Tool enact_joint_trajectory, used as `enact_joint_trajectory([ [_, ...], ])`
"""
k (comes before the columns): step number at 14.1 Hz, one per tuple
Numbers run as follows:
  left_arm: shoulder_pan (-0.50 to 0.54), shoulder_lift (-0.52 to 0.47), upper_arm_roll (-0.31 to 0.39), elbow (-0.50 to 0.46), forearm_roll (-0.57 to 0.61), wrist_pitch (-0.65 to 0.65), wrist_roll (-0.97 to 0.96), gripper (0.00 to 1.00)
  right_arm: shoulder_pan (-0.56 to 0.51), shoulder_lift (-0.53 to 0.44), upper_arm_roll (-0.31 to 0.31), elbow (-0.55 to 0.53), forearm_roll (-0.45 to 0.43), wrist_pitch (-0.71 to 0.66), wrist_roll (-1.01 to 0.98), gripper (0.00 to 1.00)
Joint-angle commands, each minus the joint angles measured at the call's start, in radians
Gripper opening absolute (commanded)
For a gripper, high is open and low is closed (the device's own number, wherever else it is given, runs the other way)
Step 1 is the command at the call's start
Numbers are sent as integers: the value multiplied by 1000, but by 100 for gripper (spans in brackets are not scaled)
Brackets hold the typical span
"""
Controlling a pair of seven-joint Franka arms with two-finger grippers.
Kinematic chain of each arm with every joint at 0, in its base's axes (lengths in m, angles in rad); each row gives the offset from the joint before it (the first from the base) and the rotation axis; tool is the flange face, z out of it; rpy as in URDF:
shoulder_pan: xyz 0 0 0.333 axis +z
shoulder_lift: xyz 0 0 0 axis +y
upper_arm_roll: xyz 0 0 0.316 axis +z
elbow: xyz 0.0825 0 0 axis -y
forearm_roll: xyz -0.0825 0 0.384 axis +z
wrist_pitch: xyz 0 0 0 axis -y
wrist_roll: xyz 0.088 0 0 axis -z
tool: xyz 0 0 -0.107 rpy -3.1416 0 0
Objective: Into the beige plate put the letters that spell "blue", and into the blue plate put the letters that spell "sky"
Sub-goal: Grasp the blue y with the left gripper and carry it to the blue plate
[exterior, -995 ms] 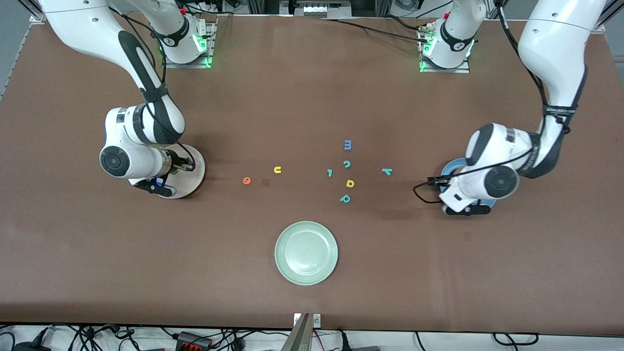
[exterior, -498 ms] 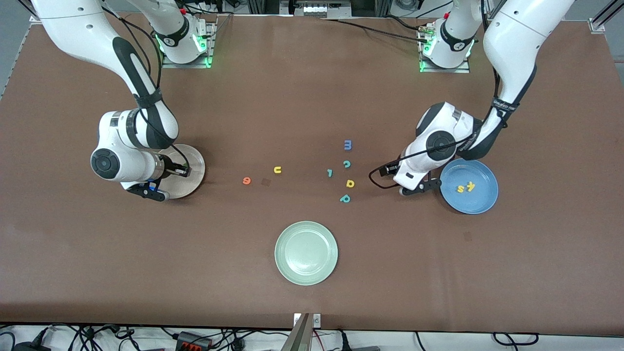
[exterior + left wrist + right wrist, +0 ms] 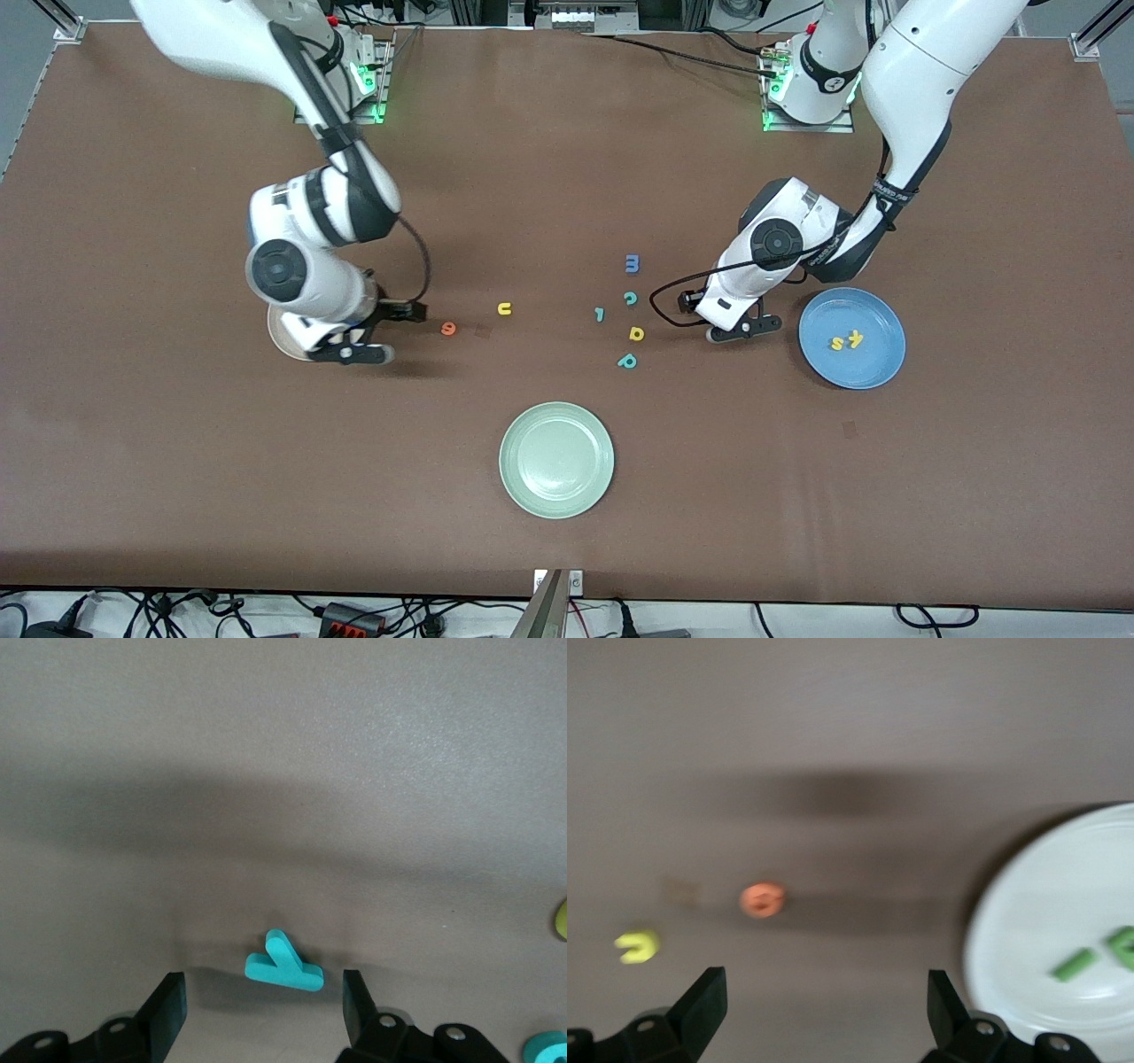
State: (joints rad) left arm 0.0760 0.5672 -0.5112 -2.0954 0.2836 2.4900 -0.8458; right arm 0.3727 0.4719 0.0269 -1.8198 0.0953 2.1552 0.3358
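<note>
Left gripper [image 3: 257, 1014], fingers spread, straddles the teal y [image 3: 283, 964] on the table at nine o'clock of the blue plate [image 3: 877, 372]; right gripper [image 3: 824, 1014], released, hovers beside the beige plate [image 3: 1028, 930].

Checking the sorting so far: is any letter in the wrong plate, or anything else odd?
Nothing stands out. The blue plate holds only yellow s and k; the beige plate holds two green letters.
</note>
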Motion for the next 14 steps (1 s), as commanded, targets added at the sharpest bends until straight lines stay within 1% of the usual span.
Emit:
enact_joint_trajectory([
  [1, -5, 10, 3, 14, 36, 17, -16, 65, 81, 65, -7, 72, -5, -6, -14, 100],
  [2, -5, 14, 5, 18, 36, 18, -16, 58, 116, 91, -7, 105, -8, -6, -14, 100],
  [4, -9, 19, 5, 20, 40, 24, -16, 38, 193, 138, -9, 131, -2, 18, -4, 100],
  [5, -10, 19, 5, 20, 78, 27, -16, 27, 215, 157, -10, 131, -5, 62, -4, 100],
  [6, -9, 19, 5, 20, 118, 26, -16, 22, 224, 172, -10, 131, -6, 99, -4, 100],
  [8, -2, 19, 5, 20, 129, 26, -16, 16, 247, 201, -10, 131, -9, 135, -4, 100],
  [11, 4, 14, 5, 20, 129, 20, -13, 16, 258, 217, -15, 123, -9, 137, -4, 86],
  [12, 5, 10, 5, 21, 129, 15, -10, 12, 258, 226, -15, 123, -9, 137, 8, 83],
  [13, 7, 3, 5, 21, 129, 10, -6, 11, 258, 234, -15, 125, -9, 138, 26, 78],
  [14, 10, 2, 5, 21, 129, 9, -4, 10, 258, 240, -15, 126, -9, 140, 29, 76],
])
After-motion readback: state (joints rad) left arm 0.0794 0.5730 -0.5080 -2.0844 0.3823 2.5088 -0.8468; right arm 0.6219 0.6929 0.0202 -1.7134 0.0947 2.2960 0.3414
